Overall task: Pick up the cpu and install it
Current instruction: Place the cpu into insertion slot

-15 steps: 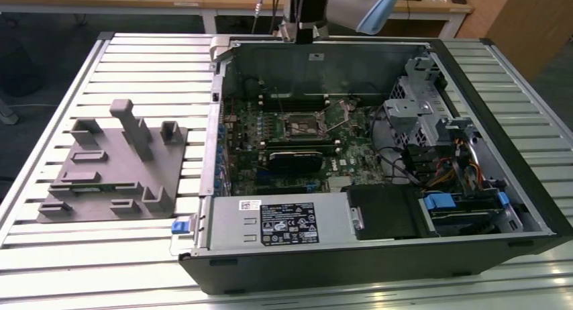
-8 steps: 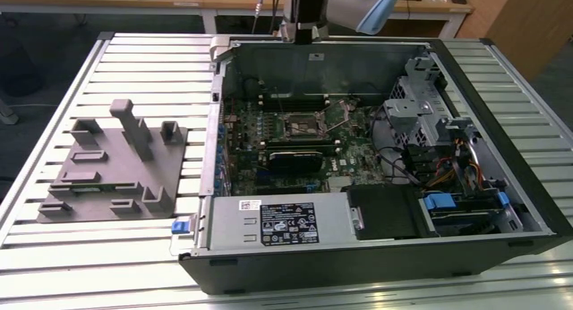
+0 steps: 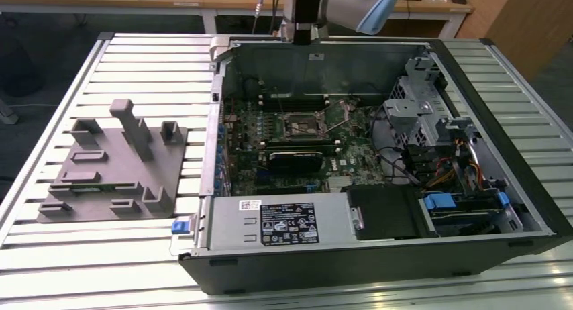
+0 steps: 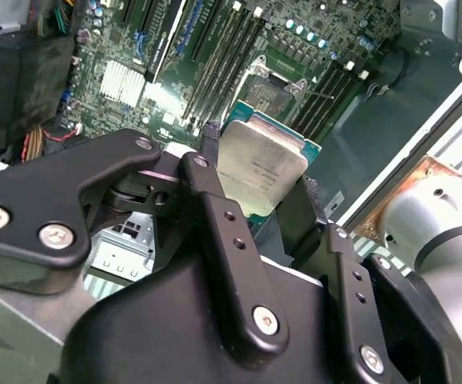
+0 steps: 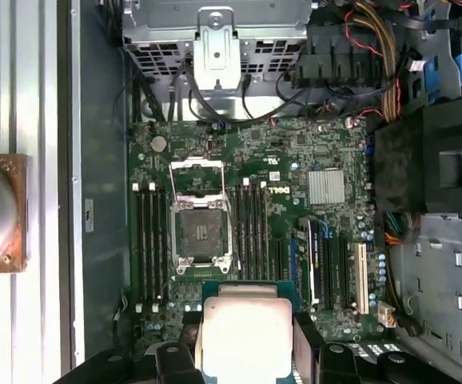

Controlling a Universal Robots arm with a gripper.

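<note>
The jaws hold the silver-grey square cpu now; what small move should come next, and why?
Probably carry the silver-grey square cpu over the open silver socket frame: it hangs in the jaws above the green motherboard, offset from that socket.

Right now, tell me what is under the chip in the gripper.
The chip hangs over the green circuit board. The empty socket shows clear of it. The board directly beneath is hidden by the chip.

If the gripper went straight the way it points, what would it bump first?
Probably the green motherboard, near the open metal socket; the black gripper's silver-grey square cpu would touch first.
</note>
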